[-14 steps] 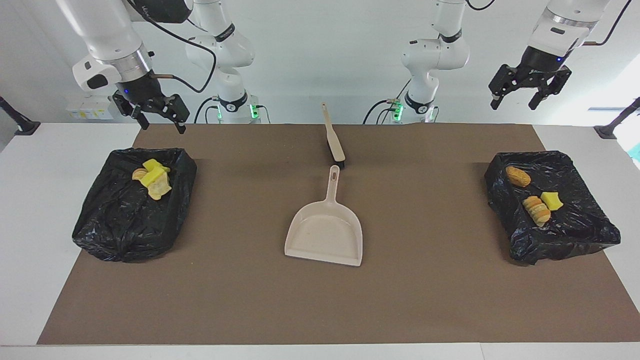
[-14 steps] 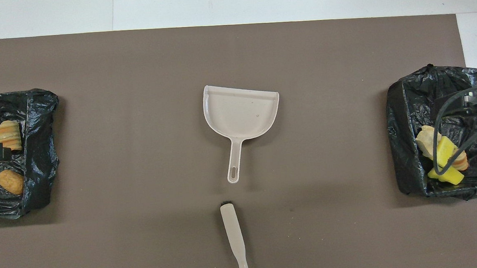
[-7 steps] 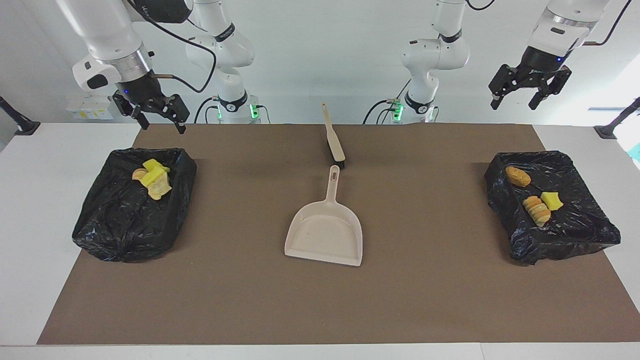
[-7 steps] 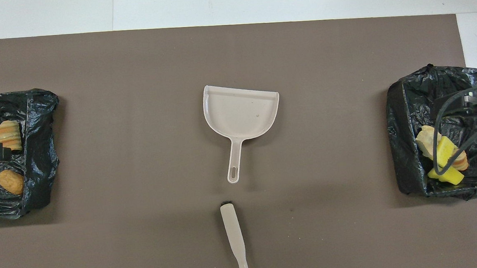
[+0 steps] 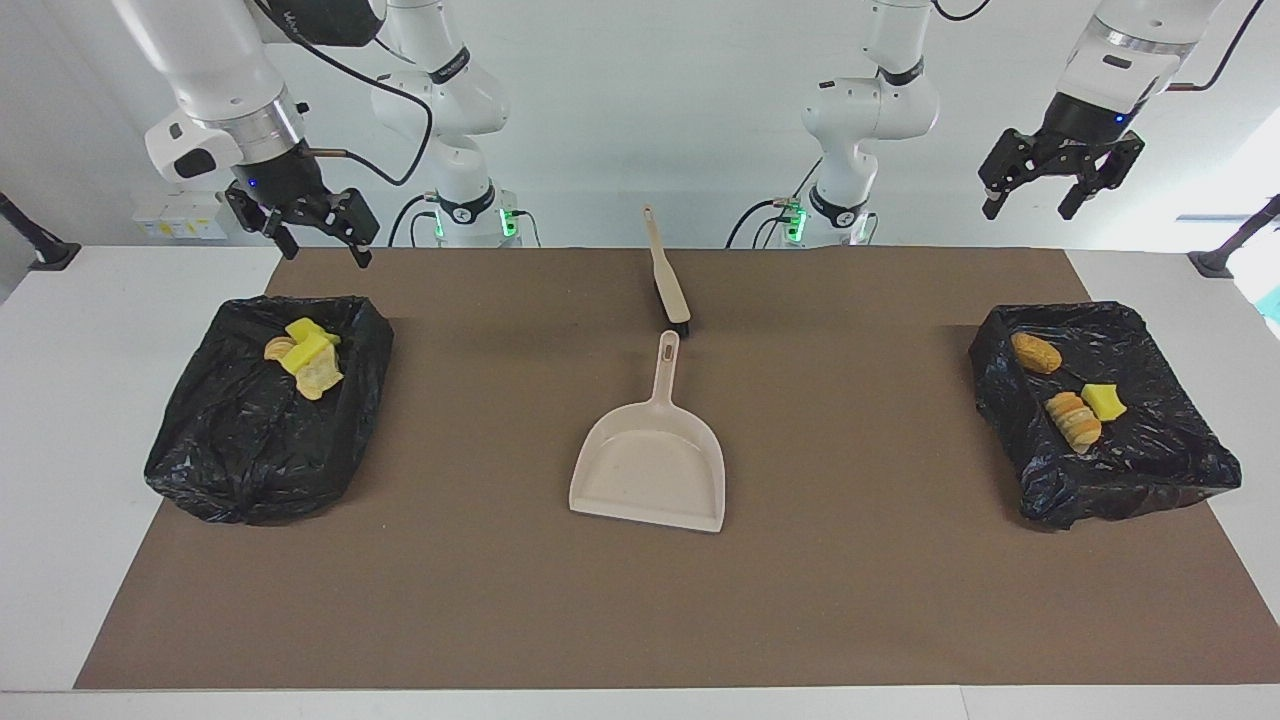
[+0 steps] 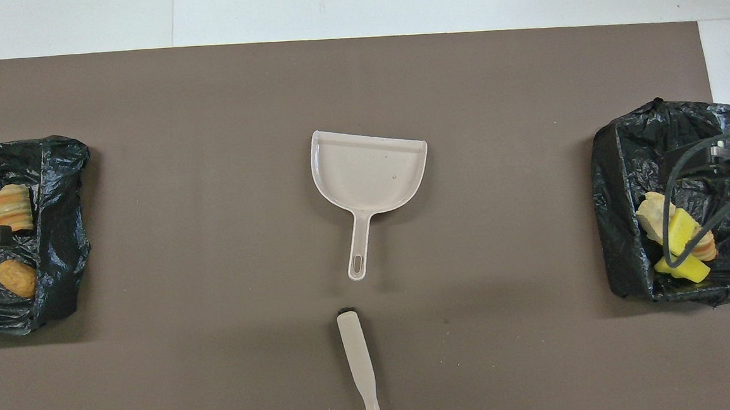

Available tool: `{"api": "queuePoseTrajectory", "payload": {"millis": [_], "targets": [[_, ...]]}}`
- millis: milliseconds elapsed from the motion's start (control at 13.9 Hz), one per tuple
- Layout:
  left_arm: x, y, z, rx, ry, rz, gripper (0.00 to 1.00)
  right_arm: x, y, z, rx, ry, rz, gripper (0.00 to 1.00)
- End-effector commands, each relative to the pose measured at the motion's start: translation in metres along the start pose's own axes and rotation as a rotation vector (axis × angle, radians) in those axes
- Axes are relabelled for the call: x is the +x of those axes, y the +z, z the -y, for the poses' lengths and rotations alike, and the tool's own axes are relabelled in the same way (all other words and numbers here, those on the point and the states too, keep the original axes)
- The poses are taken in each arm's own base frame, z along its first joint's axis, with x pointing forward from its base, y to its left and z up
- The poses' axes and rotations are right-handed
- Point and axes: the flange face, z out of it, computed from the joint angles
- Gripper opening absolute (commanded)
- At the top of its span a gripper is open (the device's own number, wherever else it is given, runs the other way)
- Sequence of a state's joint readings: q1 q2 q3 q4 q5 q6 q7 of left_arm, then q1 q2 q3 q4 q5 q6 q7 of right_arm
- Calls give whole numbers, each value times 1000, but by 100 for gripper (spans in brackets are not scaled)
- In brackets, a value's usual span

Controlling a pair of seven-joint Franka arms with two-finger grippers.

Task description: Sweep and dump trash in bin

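Lying mid-mat, dustpan [image 5: 648, 470] and brush [image 5: 668, 283] — trash [image 5: 305, 357] binned, left pincer [image 5: 1060, 189], right pincer [image 5: 313, 232] wide, empty.

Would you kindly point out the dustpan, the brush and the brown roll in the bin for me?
dustpan [image 5: 648, 472]: facing view, on its flat pan.
brush [image 5: 668, 285]: facing view, on the beige back above the bristles.
brown roll [image 5: 1036, 353]: facing view, on its middle, in the bin at the left arm's end.

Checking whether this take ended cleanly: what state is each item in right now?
Dustpan: empty, flat on the mat, unheld.
Brush: lying on the mat nearer the robots than the dustpan, unheld.
Bin at the right arm's end: holds trash.
Bin at the left arm's end: holds trash.
Left tool: raised, open, empty.
Right tool: raised, open, empty.
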State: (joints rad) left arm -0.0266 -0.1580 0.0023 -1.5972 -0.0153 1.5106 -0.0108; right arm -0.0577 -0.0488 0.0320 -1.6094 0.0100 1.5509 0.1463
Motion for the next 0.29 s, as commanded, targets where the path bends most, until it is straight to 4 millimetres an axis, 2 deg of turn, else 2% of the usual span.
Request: {"api": "queuePoseTrajectory", "payload": {"millis": [0, 215], "targets": [[-3, -3, 2, 14, -12, 1, 100, -4, 0, 0, 15, 20, -14, 100], [-5, -3, -6, 14, 0, 9, 100, -4, 0, 0, 14, 20, -12, 100]]}}
